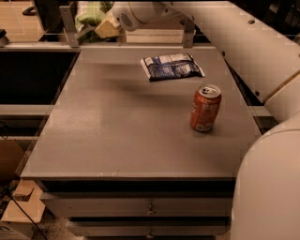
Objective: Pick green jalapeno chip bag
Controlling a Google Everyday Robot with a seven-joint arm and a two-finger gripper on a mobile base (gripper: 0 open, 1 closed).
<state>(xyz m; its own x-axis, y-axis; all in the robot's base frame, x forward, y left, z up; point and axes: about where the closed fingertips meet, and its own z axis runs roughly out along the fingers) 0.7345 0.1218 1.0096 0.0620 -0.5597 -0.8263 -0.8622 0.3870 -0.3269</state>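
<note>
Tabletop (117, 136) occupied by can (205, 108), blue-white bag (171, 66); green jalapeno chip bag (91, 11) held pinched by gripper (106, 27) above far-left edge.

You look down across the tabletop (117, 140) from its near edge, fairly close; the hand (99, 26), clutching the green jalapeno chip bag (91, 11), sits top left.

The arm (220, 33) is clad in smooth, rounded cream-white shells, dotted with a few small dark screw holes along its length. A thin tan band (281, 83) rings the seam of one joint. The wrist housing (133, 14) carries a round grille of tiny perforations. The pincer (99, 28), at the top left of the view, has blocky pale-yellow fingers (110, 28). A bulky, curved white body shell (267, 187) fills the lower right corner
</note>
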